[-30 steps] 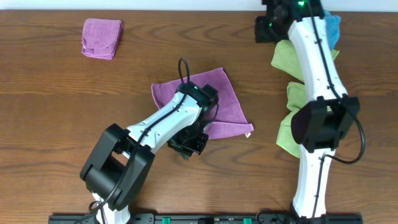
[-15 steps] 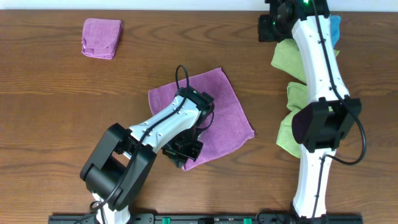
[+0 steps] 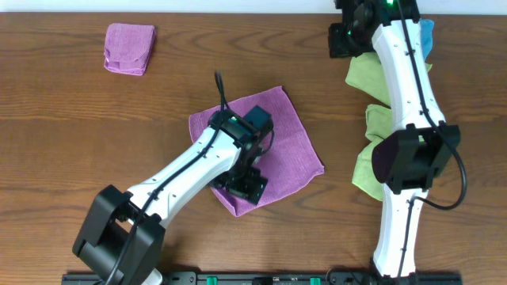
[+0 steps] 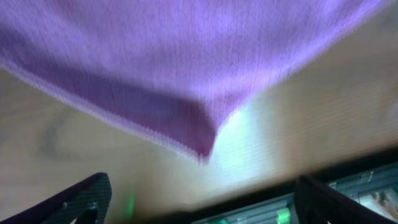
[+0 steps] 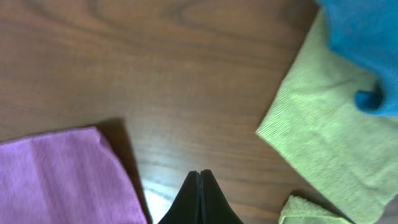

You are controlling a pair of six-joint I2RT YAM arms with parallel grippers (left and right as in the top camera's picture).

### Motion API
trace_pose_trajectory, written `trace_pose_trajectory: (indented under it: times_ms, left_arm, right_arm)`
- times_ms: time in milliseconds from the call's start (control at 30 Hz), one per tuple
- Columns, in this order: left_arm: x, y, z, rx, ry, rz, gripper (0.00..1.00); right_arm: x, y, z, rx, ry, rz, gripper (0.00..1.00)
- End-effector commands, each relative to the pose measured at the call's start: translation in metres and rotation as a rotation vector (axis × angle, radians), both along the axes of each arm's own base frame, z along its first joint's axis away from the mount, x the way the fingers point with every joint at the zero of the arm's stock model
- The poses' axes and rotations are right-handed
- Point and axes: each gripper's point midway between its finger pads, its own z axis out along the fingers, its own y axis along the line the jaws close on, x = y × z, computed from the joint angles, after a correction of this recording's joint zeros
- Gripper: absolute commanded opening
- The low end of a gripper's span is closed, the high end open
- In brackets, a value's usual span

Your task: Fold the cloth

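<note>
- Left gripper (image 4: 202,182): jaws wide apart, empty, low over the cloth's near corner.
- Cloth (image 3: 289,138): purple, spread open as a tilted square in the middle of the table (image 3: 71,142).
- Green cloths (image 3: 371,75): heaped at the right, under the right arm.
- Blue cloth (image 3: 426,36): beyond the green cloths.
- Purple pad (image 3: 129,48): folded, far left.
- Right gripper (image 5: 200,186): fingers pressed together, empty, above bare wood at the far edge.

table (image 3: 63,142): brown wood, grain running side to side;
folded purple pad (image 3: 130,48): small, squarish; far left, well apart from the other cloths;
yellow-green cloths (image 3: 366,73): several, rumpled; overlapping in a line down the right side;
blue cloth (image 3: 425,36): far right; overlapping the farthest green one
</note>
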Motion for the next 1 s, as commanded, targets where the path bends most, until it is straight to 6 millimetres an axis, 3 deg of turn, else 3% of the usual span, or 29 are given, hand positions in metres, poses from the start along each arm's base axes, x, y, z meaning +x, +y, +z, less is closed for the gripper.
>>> trace_pose_trajectory:
  times_ms: [0,133,167,333,433,567,733,967]
  left_arm:
    - [0.031,0.008,-0.001,0.006,-0.102,0.078,0.76]
    - [0.079,0.024,-0.002,-0.008,-0.237,0.204,0.11]
    - [0.089,0.03,-0.002,-0.012,-0.259,0.232,0.05]
    - [0.139,0.054,-0.002,-0.021,-0.391,0.338,0.06]
    - [0.16,0.058,0.001,-0.055,-0.455,0.376,0.06]
    - [0.189,0.061,-0.002,-0.096,-0.524,0.426,0.06]
    - [0.174,0.055,-0.048,-0.109,-0.355,0.443,0.06]
    - [0.177,0.071,-0.077,-0.012,-0.342,0.505,0.06]
  right_arm:
    - [-0.007,0.014,-0.001,0.034,0.022,0.081,0.01]
    - [-0.021,0.024,-0.005,0.016,0.068,0.141,0.01]
    - [-0.022,0.027,-0.005,0.016,0.071,0.146,0.01]
    - [-0.027,0.048,-0.006,0.015,0.071,0.187,0.02]
    - [-0.033,0.073,-0.005,0.011,0.068,0.243,0.02]
    - [-0.04,0.105,-0.025,-0.054,0.067,0.324,0.02]
    - [-0.056,0.119,-0.071,-0.094,0.132,0.379,0.01]
    - [-0.065,0.12,-0.104,-0.083,0.175,0.387,0.01]
